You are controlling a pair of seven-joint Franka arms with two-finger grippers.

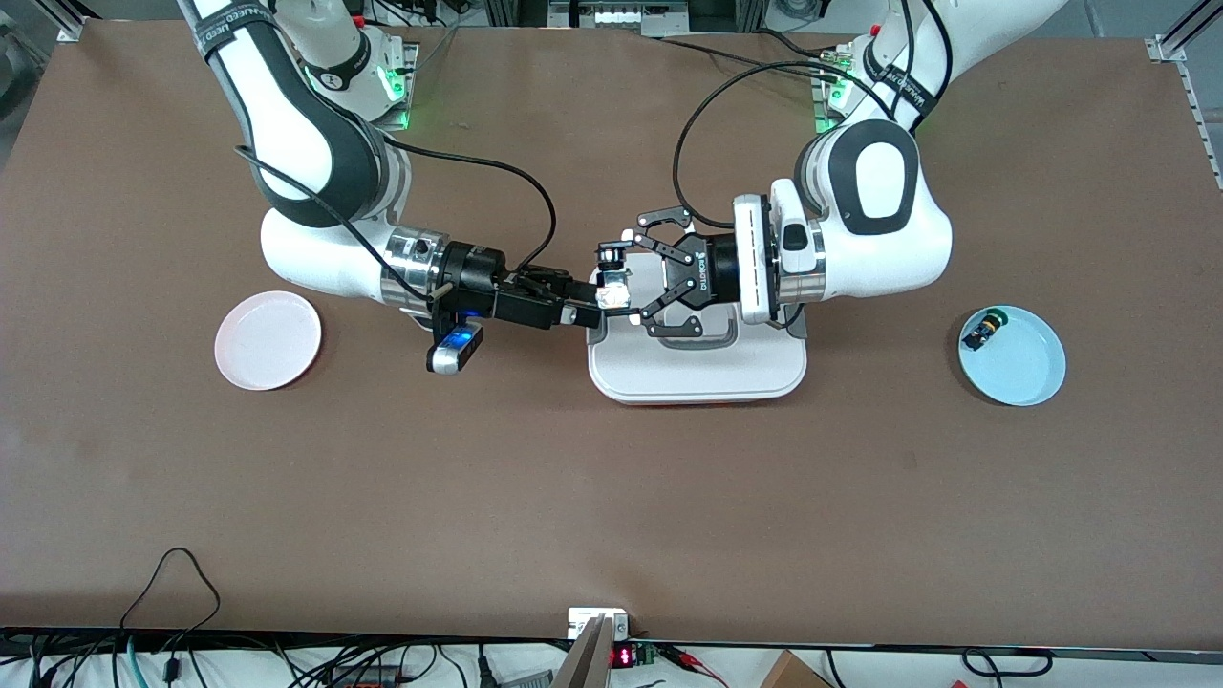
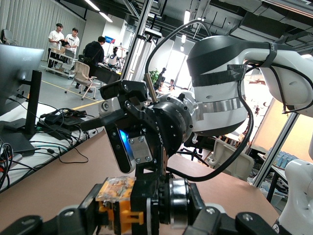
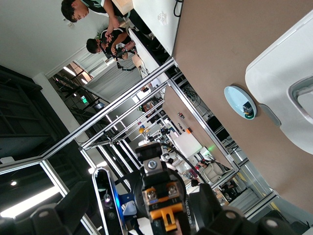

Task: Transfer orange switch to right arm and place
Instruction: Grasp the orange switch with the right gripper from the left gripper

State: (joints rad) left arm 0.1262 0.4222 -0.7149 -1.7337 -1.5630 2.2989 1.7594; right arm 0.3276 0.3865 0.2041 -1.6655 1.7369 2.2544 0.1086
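At the front view's centre, both hands meet over the white rectangular tray (image 1: 697, 368) — the right hand (image 1: 594, 304) pinches the tiny black orange-capped switch (image 1: 612, 290), the left hand (image 1: 638, 277) is spread around it.

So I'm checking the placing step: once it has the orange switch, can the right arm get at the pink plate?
Probably yes. The pink plate lies bare at the right arm's end of the table, with nothing between it and the right gripper, which meets the left gripper at the orange switch over the white tray.

Both grippers meet over the tray (image 1: 697, 368) at table centre. One plate (image 1: 268, 340) lies toward the right arm's end. Another plate (image 1: 1027, 368), toward the left arm's end, holds a small part (image 1: 984, 330)
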